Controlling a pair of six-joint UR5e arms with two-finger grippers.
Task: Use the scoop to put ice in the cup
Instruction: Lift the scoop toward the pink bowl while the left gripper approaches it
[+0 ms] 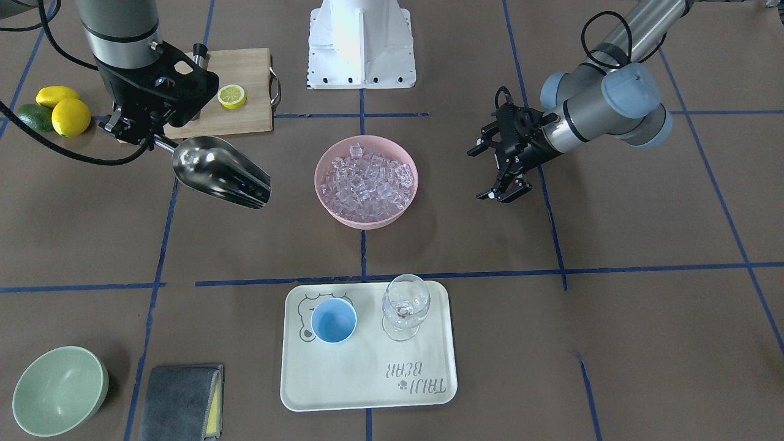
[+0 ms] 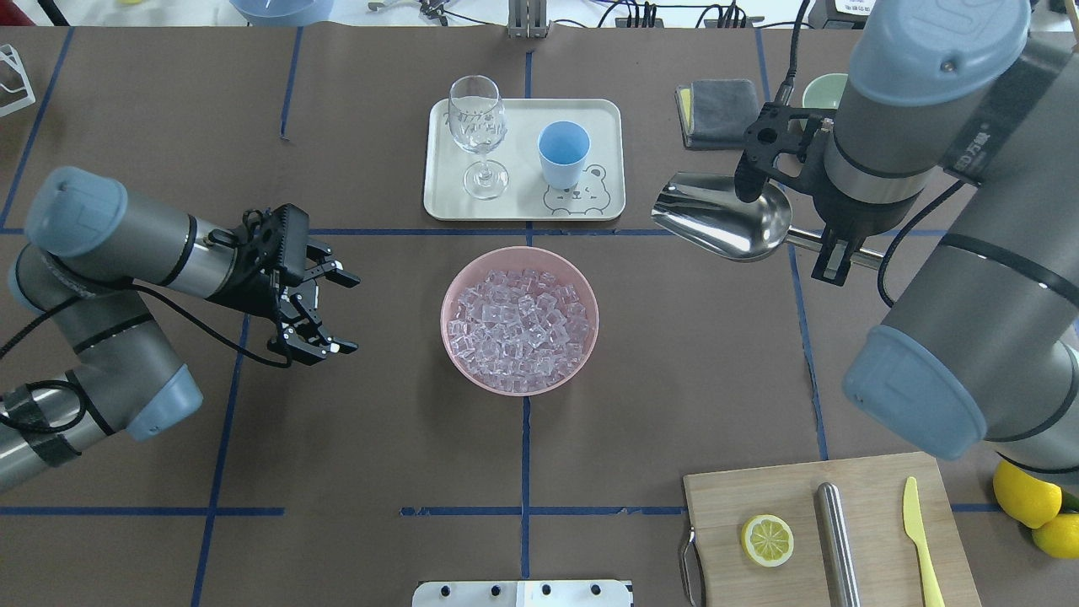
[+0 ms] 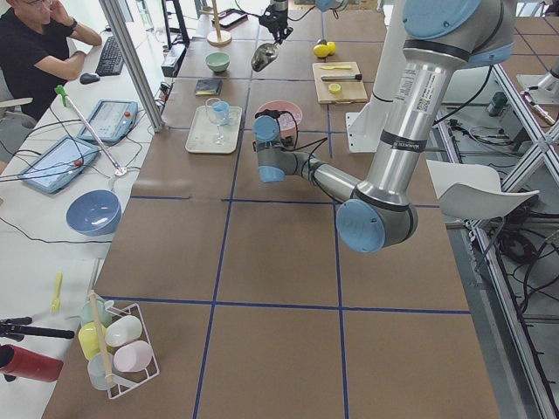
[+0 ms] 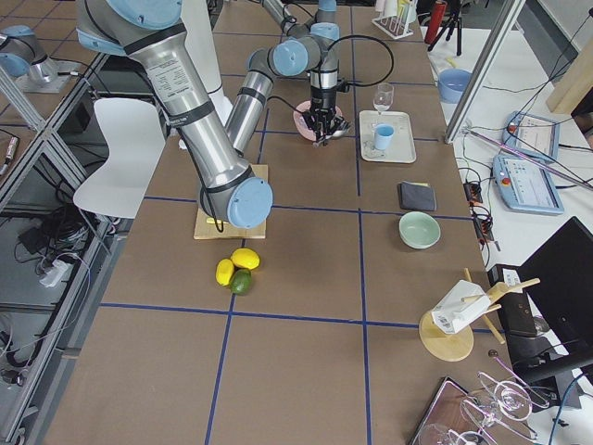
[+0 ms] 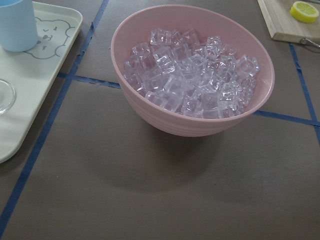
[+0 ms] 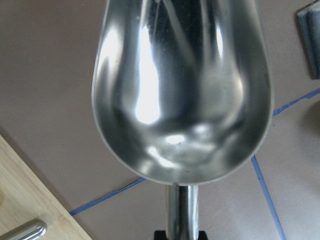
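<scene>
The ice (image 2: 520,316) fills a pink bowl (image 2: 447,324) at the table's middle; it also shows in the left wrist view (image 5: 192,75). The light-blue cup (image 2: 563,153) stands empty and upright on a white tray (image 2: 523,206) beyond the bowl. My right gripper (image 2: 830,251) is shut on the handle of the steel scoop (image 2: 725,221), held in the air to the right of the tray and bowl. The scoop's trough (image 6: 182,90) is empty. My left gripper (image 2: 347,312) is open and empty, to the left of the bowl.
A wine glass (image 2: 478,126) stands on the tray beside the cup. A cutting board (image 2: 843,531) at the near right carries a lemon half, a steel cylinder and a yellow knife. A grey cloth (image 2: 716,101) and a green bowl (image 1: 58,389) lie beyond the right arm.
</scene>
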